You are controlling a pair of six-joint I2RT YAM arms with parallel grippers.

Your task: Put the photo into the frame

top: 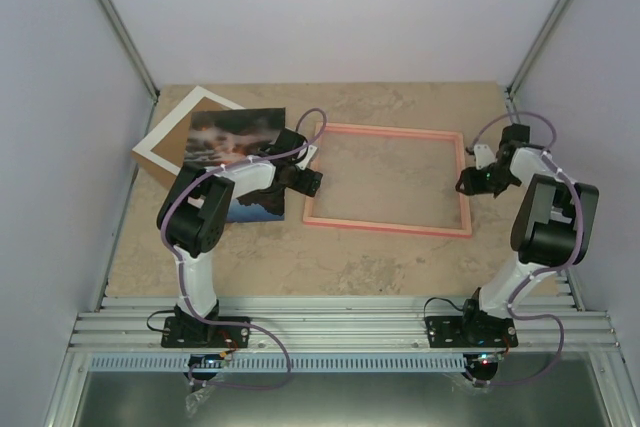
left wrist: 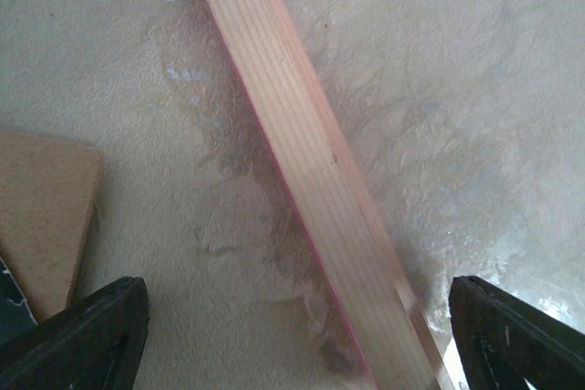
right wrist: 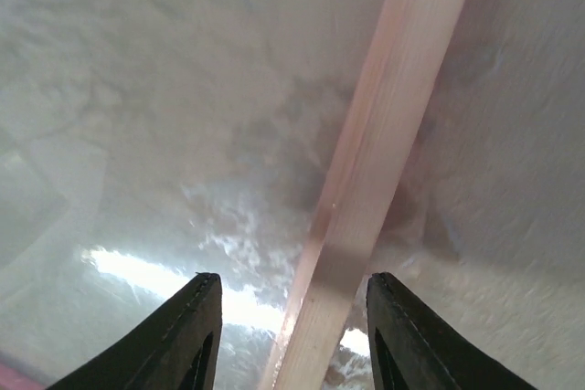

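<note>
The pink frame (top: 388, 179) lies flat on the table's middle, empty inside. The photo (top: 232, 142) lies left of it, picture side up, partly under my left arm. My left gripper (top: 305, 180) is open over the frame's left side. In the left wrist view its fingers (left wrist: 91, 335) stand wide on either side of the frame bar (left wrist: 320, 180). My right gripper (top: 467, 183) is open over the frame's right side. In the right wrist view its fingers (right wrist: 187, 335) straddle the bar (right wrist: 384, 152). Neither gripper holds anything.
A white mat with a brown back (top: 165, 147) lies at the far left, partly under the photo. A brown board corner (left wrist: 41, 216) shows at the left of the left wrist view. Grey walls close in the table (top: 400, 257) on three sides.
</note>
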